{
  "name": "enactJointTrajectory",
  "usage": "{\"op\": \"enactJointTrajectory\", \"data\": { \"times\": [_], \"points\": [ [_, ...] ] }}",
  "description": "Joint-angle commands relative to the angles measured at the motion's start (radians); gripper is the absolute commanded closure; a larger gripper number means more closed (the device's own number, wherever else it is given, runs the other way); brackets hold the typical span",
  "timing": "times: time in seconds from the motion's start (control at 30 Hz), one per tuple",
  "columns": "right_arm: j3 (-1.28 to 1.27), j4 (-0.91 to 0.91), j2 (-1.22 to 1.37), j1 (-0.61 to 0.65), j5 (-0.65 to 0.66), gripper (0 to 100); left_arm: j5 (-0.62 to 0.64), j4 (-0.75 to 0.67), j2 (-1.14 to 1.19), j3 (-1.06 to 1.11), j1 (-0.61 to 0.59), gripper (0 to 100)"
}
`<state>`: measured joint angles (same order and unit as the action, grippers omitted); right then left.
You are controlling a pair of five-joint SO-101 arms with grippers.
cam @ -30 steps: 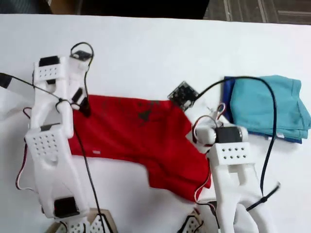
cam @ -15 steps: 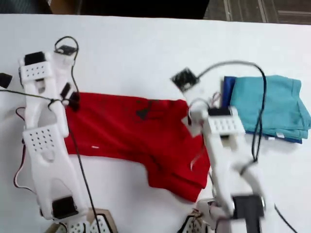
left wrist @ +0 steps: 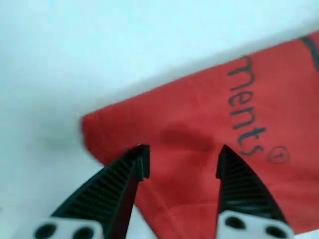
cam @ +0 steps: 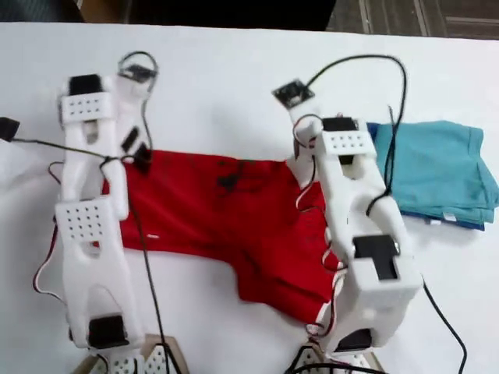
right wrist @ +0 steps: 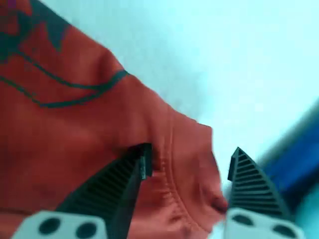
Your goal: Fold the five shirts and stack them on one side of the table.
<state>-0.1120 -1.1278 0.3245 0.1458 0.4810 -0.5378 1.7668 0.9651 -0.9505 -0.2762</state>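
nearest, at the front edge of the surface [cam: 218, 335], the white bases of the left arm [cam: 90, 257] and the right arm [cam: 366, 296], side by side. between them, a rumpled lobe of the red shirt [cam: 226, 222] reaching toward the front, partly hidden under the right arm.

further in, the shirt's main body spread across the middle from left to right, with dark print [cam: 230, 181] near its far edge.

at the far left corner of the cloth, the left pincer [left wrist: 183, 152]: jaws apart, tips pointing down at the fabric just inside the corner, one tip near the side edge, the other nearer the lettering. contact with the cloth not clear.

at the far right corner, the right pincer [right wrist: 191, 152]: jaws likewise apart, straddling the stitched hem where the corner bunches up. touching or just above, impossible to tell. in the way in the high view: the right arm's own wrist, covering that corner from above.

just right of that arm, toward the right side of the surface, a folded teal shirt [cam: 437, 167] lying on a dark blue shirt [right wrist: 294, 164], the blue one peeking out along the left and front edges. a black cable [cam: 374, 56] looping from the right wrist over the stack's left edge.

beyond all this, white surface running on to the far edge.
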Motion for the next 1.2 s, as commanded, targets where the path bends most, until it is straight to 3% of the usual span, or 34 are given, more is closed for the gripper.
{"op": "enactJointTrajectory", "data": {
  "times": [0.0, 0.3, 0.6, 0.9, 1.17],
  "points": [
    [0.044, 0.036, 0.082, -0.041, -0.008, 74.1, -0.017, -0.011, -0.091, 0.061, -0.002, 76],
    [0.051, 0.036, 0.142, -0.074, 0.000, 74.0, -0.058, -0.219, -0.091, 0.274, -0.149, 76],
    [0.184, 0.015, 0.148, -0.019, 0.000, 74.0, -0.075, -0.336, -0.092, 0.285, -0.204, 76],
    [0.381, -0.062, 0.148, 0.102, 0.000, 74.1, -0.084, -0.319, -0.091, 0.136, -0.250, 76],
    [0.620, -0.343, 0.137, 0.170, 0.002, 74.0, -0.091, -0.083, -0.100, -0.157, -0.247, 76]
  ]
}}
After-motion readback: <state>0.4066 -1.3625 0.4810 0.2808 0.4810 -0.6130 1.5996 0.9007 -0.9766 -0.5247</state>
